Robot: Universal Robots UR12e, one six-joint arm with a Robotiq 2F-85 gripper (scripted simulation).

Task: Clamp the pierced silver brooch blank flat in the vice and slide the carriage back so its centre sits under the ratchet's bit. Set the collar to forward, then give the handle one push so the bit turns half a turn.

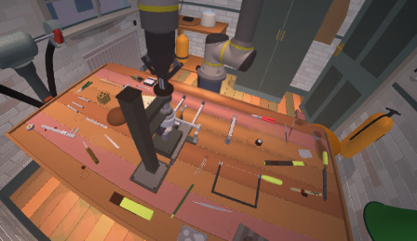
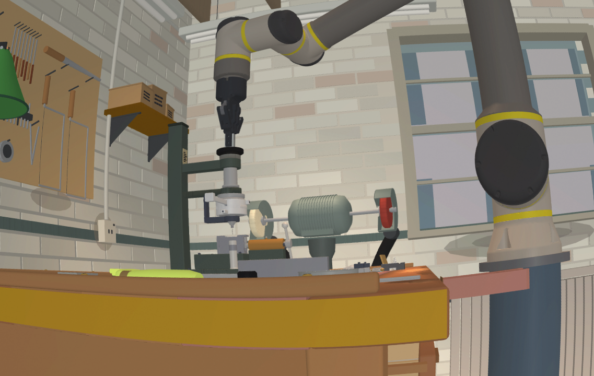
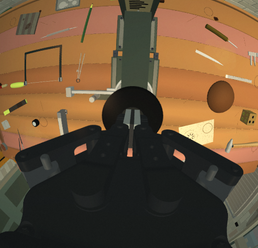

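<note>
The ratchet's black round handle cap (image 3: 132, 110) (image 2: 230, 151) (image 1: 163, 90) sits right under my gripper (image 3: 132, 121) (image 2: 230, 135) (image 1: 160, 81), which is closed, holds nothing, and points straight down at the cap. Below the cap the ratchet's shaft runs down to the pale collar (image 2: 227, 206) and the bit (image 2: 231, 225). The vice (image 2: 232, 247) (image 1: 168, 131) stands under the bit on its carriage. The brooch blank is hidden from me. The dark green stand column (image 1: 139, 134) (image 2: 178, 196) (image 3: 136, 44) carries the ratchet on its arms.
The stand column rises just beside my gripper. A bench grinder (image 2: 320, 216) stands behind the vice. A saw frame (image 1: 237, 185), files, a brown dome (image 1: 116, 116), a die block (image 1: 103, 97) and other small tools lie scattered across the bench.
</note>
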